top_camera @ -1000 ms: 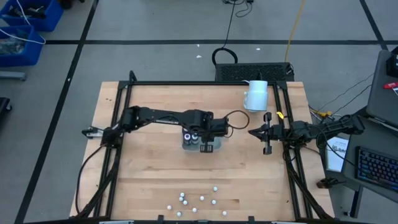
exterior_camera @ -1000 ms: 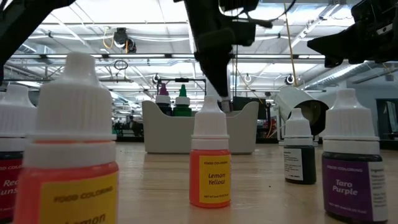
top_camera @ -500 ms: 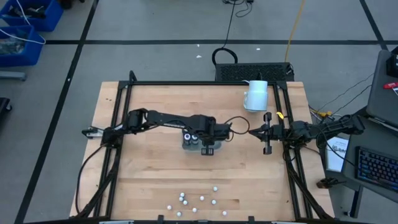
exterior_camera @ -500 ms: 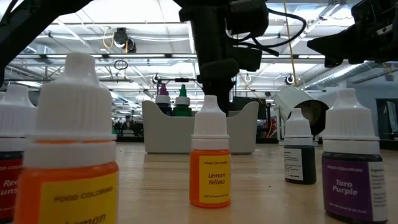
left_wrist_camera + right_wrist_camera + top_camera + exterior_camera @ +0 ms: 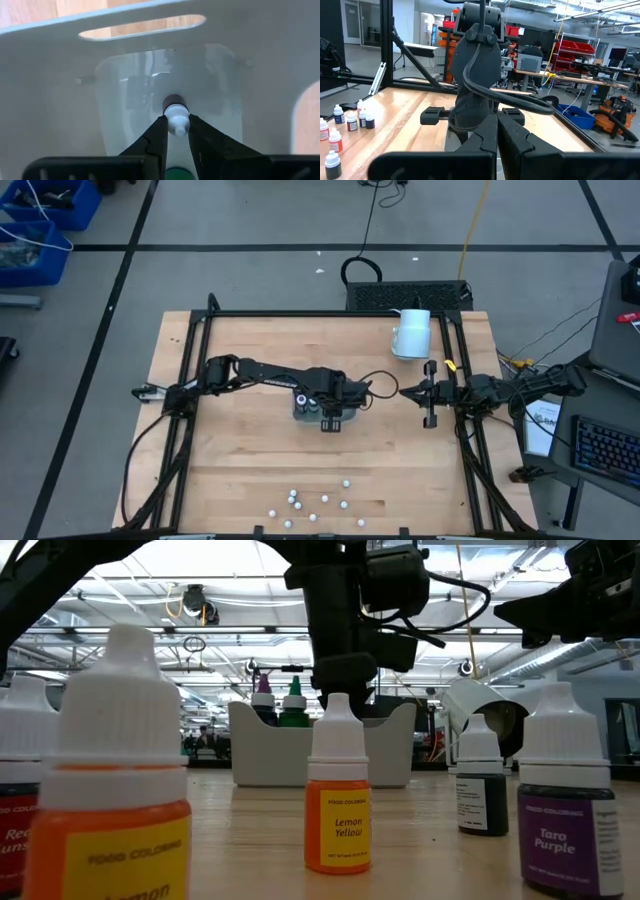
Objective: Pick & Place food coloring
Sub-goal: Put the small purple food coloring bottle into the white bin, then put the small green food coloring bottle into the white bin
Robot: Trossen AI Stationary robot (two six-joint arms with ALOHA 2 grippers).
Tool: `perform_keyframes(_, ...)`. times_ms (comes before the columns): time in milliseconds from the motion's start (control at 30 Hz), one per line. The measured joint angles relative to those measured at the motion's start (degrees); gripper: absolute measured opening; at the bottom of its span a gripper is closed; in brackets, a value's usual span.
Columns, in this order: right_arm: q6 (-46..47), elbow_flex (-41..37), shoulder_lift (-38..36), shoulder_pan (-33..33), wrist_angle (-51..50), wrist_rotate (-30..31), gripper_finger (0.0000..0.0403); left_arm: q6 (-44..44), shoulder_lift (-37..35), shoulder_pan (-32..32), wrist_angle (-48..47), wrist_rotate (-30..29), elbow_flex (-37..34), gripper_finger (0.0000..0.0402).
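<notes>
The pale grey tray (image 5: 318, 416) stands mid-table, with two dark food coloring bottles (image 5: 303, 398) in its left part; the low view shows their purple top (image 5: 262, 688) and green top (image 5: 293, 690). My left gripper (image 5: 331, 412) reaches down into the tray (image 5: 125, 65), shut on a small food coloring bottle (image 5: 177, 120) with a white cap. Several loose bottles (image 5: 315, 502) stand on the table near its near edge. My right gripper (image 5: 405, 391) waits shut at the table's right side, clear of everything. My left gripper pinches the bottle's white cap (image 5: 177, 114) between its two fingertips (image 5: 161, 125), coming from above and pointing down. The bottle stands upright, its dark body below the cap, inside the tray. Whether its bottom rests on the tray's floor I cannot tell.
A large white mug-like cylinder (image 5: 411, 333) lies at the far right of the table. Loose bottles, such as the Lemon Yellow one (image 5: 338, 800) and the Taro Purple one (image 5: 565, 805), crowd the near edge. Black frame rails (image 5: 190, 380) run along both sides.
My left gripper has gone down into the tray with the bottle, still pointing down. The tray and the loose bottles have stayed where they were.
</notes>
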Motion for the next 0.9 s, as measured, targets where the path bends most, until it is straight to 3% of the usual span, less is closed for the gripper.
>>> perform_keyframes(300, 0.0, 0.0, 0.0, 0.0, 0.0, 0.0, 0.0, 0.4, 0.1, -0.2, 0.4, -0.1, 1.5, 0.0087)
perform_keyframes(533, 0.0, 0.0, 0.0, 0.0, 0.0, 0.0, 0.0, 0.5, 0.1, -1.4, -3.1, -0.4, 7.4, 0.0147)
perform_keyframes(733, 0.0, 0.0, 0.0, 0.0, 0.0, 0.0, 0.0, 0.4, 0.1, -2.0, -15.3, -3.4, 16.3, 0.0194)
perform_keyframes(900, 0.0, 0.0, 0.0, 0.0, -0.3, 0.0, 0.0, -1.8, -1.5, -4.0, -28.4, -7.7, 24.3, 0.0208)
